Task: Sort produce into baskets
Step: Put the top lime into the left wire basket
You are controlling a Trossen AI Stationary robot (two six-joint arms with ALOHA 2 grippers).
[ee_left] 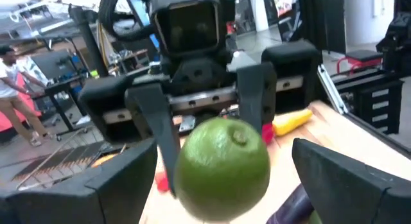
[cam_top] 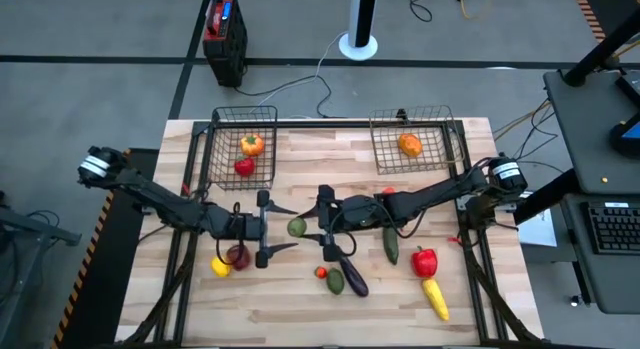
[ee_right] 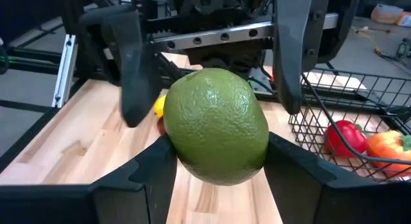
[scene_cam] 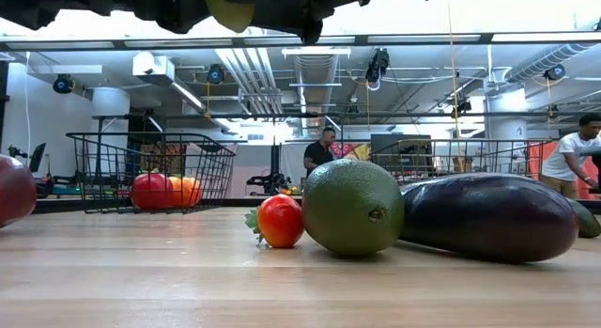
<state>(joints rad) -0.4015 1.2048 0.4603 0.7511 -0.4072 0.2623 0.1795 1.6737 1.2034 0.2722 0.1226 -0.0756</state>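
The right gripper (cam_top: pixel 312 227) holds a round green lime-like toy fruit with a dimpled skin (cam_top: pixel 297 227) above the middle of the pale wooden table (cam_top: pixel 300 309), its two dark fingers pressed against the fruit's sides, as the right wrist view shows (ee_right: pixel 217 126). The left gripper (cam_top: pixel 272 229) faces it from the other side with its fingers spread wide, one on each side of the fruit and not touching it; the left wrist view shows the fruit (ee_left: pixel 222 168) between those open fingers, its small stem dimple turned up toward the camera. The fruit is nearly round, so it has no clear long axis. On the table below lie a long dark purple eggplant (cam_top: pixel 349 274), running slantwise from the centre toward the front right, a small red tomato-like fruit with a green stalk (cam_top: pixel 322 272) and a green avocado-shaped fruit (cam_top: pixel 336 281) just beside it. The left dark wire-mesh basket (cam_top: pixel 222 154) holds an orange-yellow pepper (cam_top: pixel 252 144) and a red fruit (cam_top: pixel 244 167); the right wire-mesh basket (cam_top: pixel 385 159) holds one orange fruit (cam_top: pixel 410 144). No writing can be read anywhere.
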